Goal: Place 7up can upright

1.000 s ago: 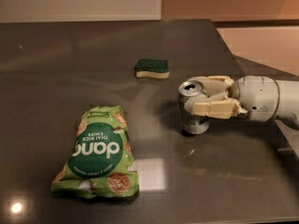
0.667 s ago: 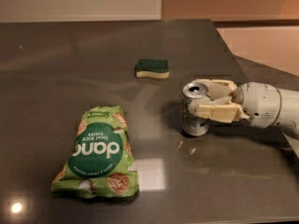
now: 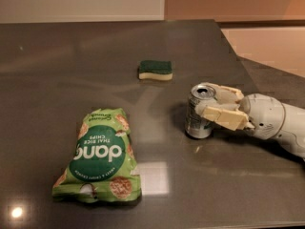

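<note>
Cream end effector (image 3: pixel 204 99) opens around upright 7up can (image 3: pixel 196 125).

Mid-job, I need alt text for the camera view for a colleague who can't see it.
The pincer, reaching in from the right, is opening around the 7up can, which stands upright on the dark table. A green chips bag lies flat at the frame's left, and a green-and-yellow sponge sits farther back.

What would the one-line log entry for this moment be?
gripper: reaching from right, opening around 7up can | 7up can: upright on table | chips bag, sponge: apart, untouched
</note>
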`<state>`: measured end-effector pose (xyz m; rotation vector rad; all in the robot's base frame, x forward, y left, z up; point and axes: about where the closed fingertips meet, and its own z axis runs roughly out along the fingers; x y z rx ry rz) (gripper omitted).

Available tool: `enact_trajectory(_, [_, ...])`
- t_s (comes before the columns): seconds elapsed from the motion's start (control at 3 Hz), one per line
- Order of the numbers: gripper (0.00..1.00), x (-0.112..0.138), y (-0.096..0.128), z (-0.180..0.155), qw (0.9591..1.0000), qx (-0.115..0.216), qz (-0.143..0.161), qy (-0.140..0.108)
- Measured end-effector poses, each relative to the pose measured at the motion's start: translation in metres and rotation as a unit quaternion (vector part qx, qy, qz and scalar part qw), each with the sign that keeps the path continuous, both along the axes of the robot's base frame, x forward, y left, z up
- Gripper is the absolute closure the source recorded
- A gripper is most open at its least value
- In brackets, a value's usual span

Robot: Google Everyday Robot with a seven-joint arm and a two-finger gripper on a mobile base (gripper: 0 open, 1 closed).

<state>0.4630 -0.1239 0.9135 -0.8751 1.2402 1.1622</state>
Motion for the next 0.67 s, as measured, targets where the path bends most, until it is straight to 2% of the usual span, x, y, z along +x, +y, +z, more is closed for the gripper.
enact_trajectory(0.33, [0.0,0.0,0.0019,0.0009,1.0,0.0,0.002,-0.001])
enact_trajectory(0.67, [0.0,0.0,0.002,0.0009,1.0,0.0,0.002,-0.001])
